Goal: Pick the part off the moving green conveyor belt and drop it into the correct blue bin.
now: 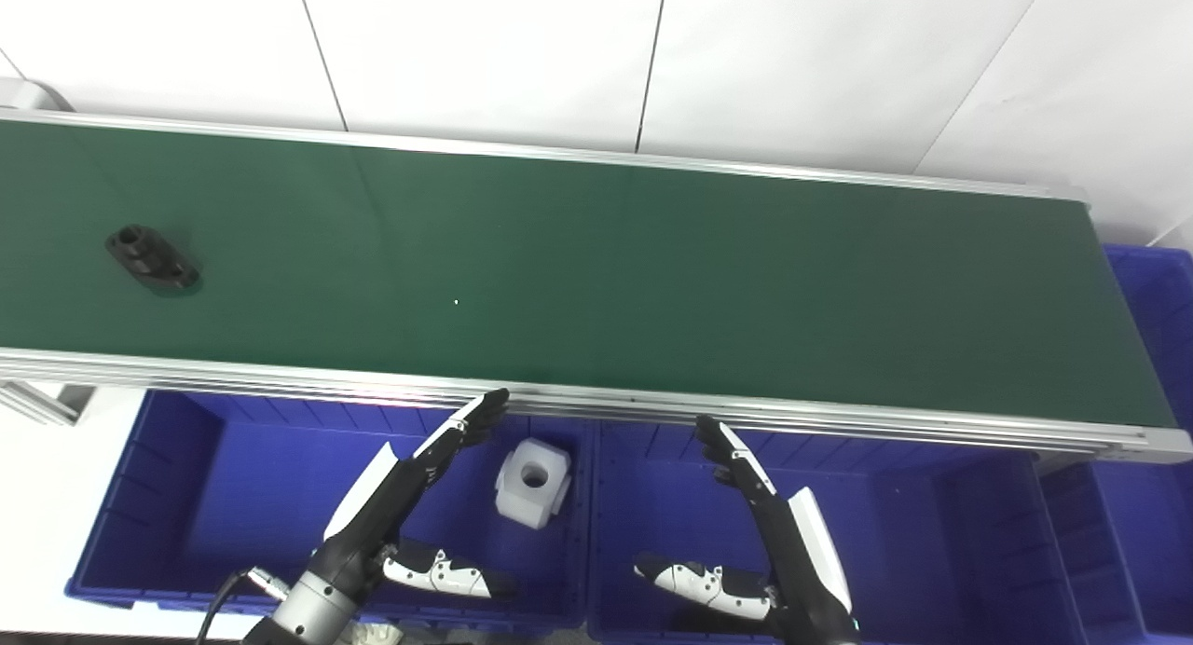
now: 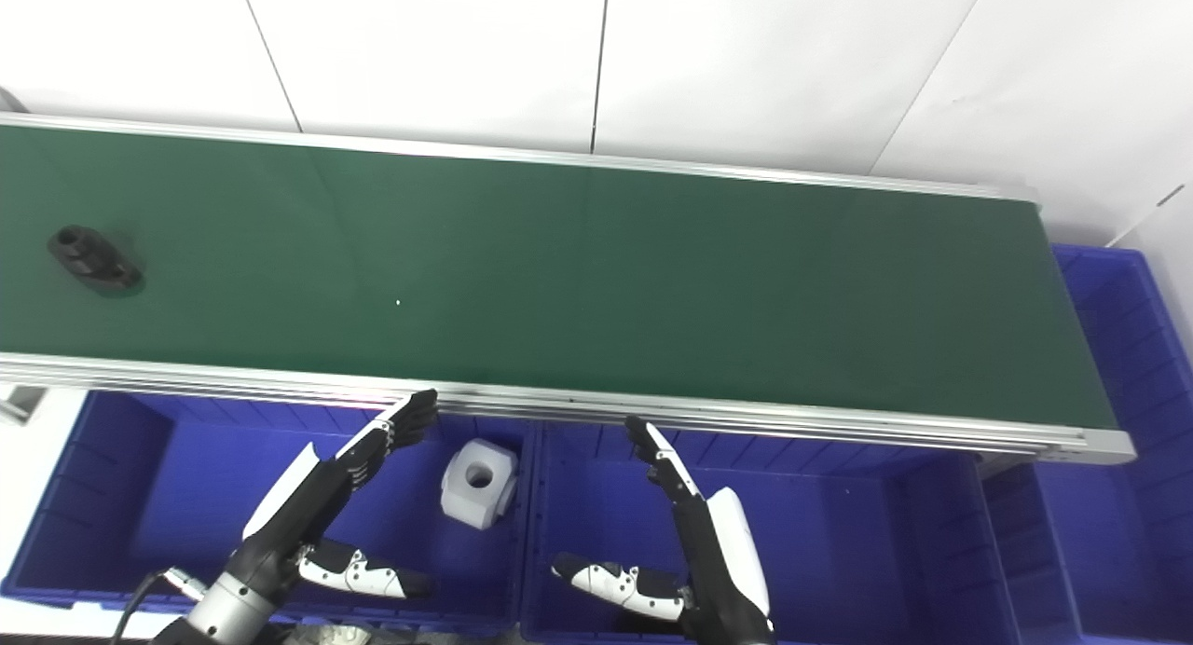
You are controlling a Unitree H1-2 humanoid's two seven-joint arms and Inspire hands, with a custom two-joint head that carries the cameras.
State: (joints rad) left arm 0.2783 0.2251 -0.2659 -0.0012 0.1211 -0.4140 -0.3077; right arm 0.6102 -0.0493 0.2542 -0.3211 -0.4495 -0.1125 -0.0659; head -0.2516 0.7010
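A small black plastic part with two round holes point(image 1: 152, 258) lies on the long dark green conveyor belt point(image 1: 596, 281), close to the belt's left end and about midway between its far and near rails. Nothing touches it.

Both arms wait below the near rail. The left robot hand point(image 1: 424, 496) hangs over the left blue plastic bin point(image 1: 121, 524), fingers straight and spread, thumb out, holding nothing. The right robot hand point(image 1: 750, 524) hangs the same way over the middle blue plastic bin point(image 1: 932, 552), also open and empty. A white blocky plastic part with a round hole point(image 1: 532, 483) already lies in the left bin, by its right wall. A third blue bin point(image 1: 1156, 291) sits past the belt's right end.

The step in hand looks like waiting. No counter shows beyond the belt frame. Next, the nearer left robot hand would probably need to rise over the near rail, meet the black part and close around it. Which bin is correct for it cannot be told from here.
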